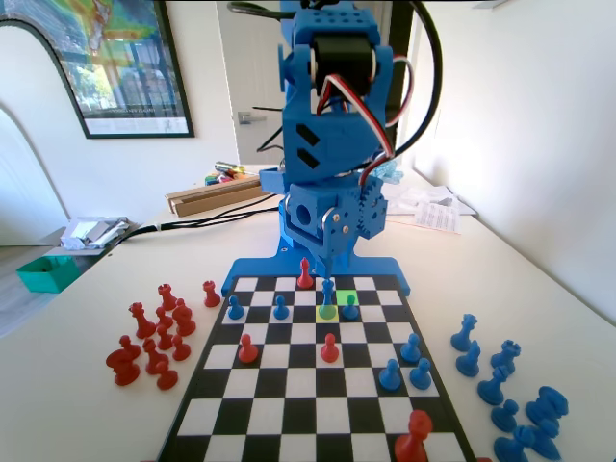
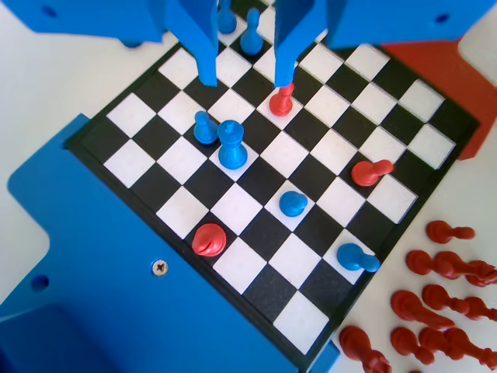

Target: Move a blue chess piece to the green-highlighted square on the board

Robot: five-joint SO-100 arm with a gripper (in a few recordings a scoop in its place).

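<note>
Gripper (image 2: 247,78) open, empty, jaws hanging above board (image 2: 388,167). Tall blue piece (image 2: 231,144) upright on yellow square (image 1: 327,312), just below and slightly left of jaw gap in wrist view. Green square (image 1: 347,297) diagonally adjacent, behind blue pawn (image 1: 351,307). Needs descent onto piece, long axis vertical.

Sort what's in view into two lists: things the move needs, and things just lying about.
Needed: the blue chess piece on the yellow square; the green-highlighted square; the board; the gripper, open.

Lying about: red pieces off-board; spare blue pieces; green box.
</note>
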